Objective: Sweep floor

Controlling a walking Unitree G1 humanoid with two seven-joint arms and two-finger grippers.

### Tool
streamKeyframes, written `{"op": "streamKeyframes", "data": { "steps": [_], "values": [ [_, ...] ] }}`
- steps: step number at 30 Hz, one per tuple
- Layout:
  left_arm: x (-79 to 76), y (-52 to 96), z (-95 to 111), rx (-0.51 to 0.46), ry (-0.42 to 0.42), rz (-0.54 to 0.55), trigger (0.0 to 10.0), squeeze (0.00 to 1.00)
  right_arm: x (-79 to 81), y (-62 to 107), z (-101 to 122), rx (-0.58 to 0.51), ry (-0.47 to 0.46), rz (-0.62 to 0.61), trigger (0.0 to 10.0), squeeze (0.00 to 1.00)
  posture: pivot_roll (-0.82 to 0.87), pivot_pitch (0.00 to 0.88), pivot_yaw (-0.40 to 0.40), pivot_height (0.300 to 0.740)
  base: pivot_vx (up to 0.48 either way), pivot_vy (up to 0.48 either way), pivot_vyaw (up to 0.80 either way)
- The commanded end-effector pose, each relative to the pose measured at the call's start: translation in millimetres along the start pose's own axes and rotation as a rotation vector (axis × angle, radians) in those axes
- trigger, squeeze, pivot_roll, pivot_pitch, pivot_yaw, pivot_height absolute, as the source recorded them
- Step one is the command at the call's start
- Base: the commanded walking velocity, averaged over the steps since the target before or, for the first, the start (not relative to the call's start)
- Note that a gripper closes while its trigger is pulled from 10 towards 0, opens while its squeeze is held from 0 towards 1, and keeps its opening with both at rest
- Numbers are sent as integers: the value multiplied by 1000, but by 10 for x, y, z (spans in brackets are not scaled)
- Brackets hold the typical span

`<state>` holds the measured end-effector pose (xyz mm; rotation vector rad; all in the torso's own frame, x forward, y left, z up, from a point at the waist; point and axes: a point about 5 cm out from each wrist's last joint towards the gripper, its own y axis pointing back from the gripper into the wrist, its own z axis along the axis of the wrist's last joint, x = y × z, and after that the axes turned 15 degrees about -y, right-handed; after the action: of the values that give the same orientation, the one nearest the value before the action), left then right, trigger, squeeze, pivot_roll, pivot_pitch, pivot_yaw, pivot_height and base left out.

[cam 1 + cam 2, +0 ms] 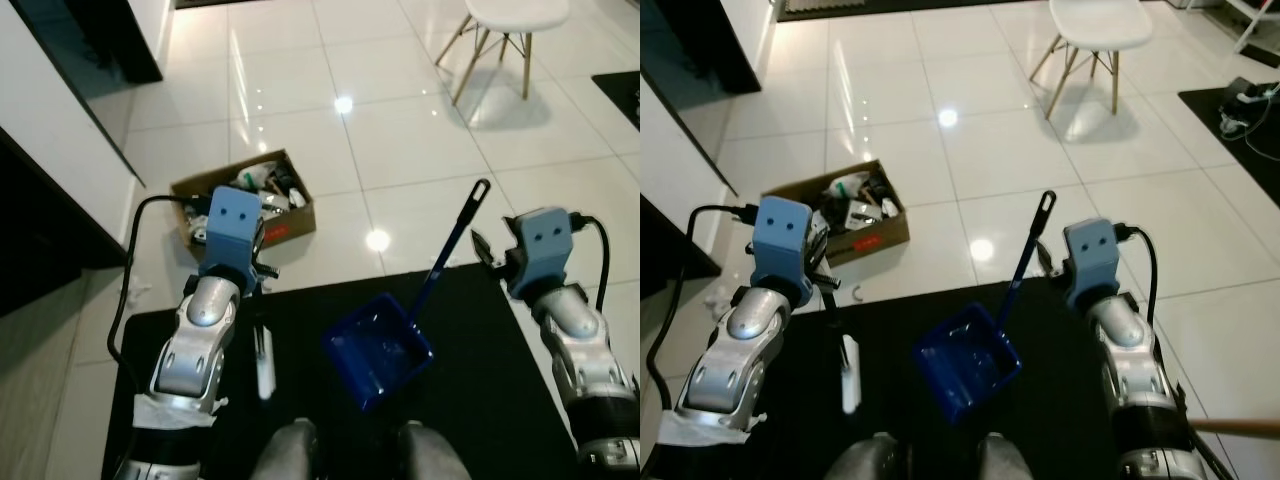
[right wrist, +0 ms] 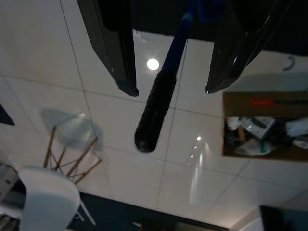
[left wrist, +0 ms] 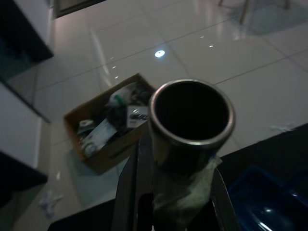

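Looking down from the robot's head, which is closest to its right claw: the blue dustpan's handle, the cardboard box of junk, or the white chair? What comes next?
From the right gripper:
1. Dustpan handle, just beside the gripper on its inner side, rising from the blue dustpan.
2. Cardboard box, across the floor toward the robot's left.
3. White chair, far ahead on the tiles.

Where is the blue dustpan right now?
The blue dustpan sits on the black mat between both arms, its handle slanting up beside the right gripper.
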<state>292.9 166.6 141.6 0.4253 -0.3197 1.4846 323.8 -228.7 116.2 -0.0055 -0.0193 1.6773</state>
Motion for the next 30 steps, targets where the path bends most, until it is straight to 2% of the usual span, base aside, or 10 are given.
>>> {"op": "streamKeyframes", "data": {
  "steps": [1, 2, 3, 4, 10, 18, 19, 30],
  "values": [
    [23, 8, -18, -3, 10, 42, 10000, 0, -90, -8, -98, 27, -56, -63, 10000, 137, 5, 141, 34, 740, 0, 0, 0],
    [25, 6, -24, 2, 13, 50, 10000, 0, -112, -39, -109, 36, -72, -78, 10000, 761, 5, 141, 34, 740, 0, 0, 0],
    [28, 7, -30, 6, 15, 59, 10000, 0, -122, -69, -116, 40, -100, -86, 10000, 1000, 18, 137, 32, 740, 0, 0, 0],
    [36, 11, -37, 11, 18, 69, 10000, 0, -124, -109, -113, 42, -134, -90, 10000, 1000, 29, 134, 29, 740, 0, 0, 0],
    [78, 47, -67, 24, 13, 91, 10000, 0, -117, -170, -107, 50, -164, -87, 10000, 1000, 66, 142, 19, 740, 0, 0, 0],
    [234, 180, -152, 75, 1, 142, 10000, 0, -115, -257, -91, 83, -98, -66, 10000, 1000, 109, 212, 31, 740, 0, 0, 0],
    [257, 209, -169, 88, 0, 152, 10000, 0, -120, -263, -94, 89, -88, -66, 10000, 0, 119, 225, 36, 740, 0, 0, 0],
    [450, 352, -164, 124, -6, 227, 10000, 0, -188, -348, 48, 66, -31, -87, 10000, 0, 175, 284, 61, 740, 0, 0, 0]
  ]
}}
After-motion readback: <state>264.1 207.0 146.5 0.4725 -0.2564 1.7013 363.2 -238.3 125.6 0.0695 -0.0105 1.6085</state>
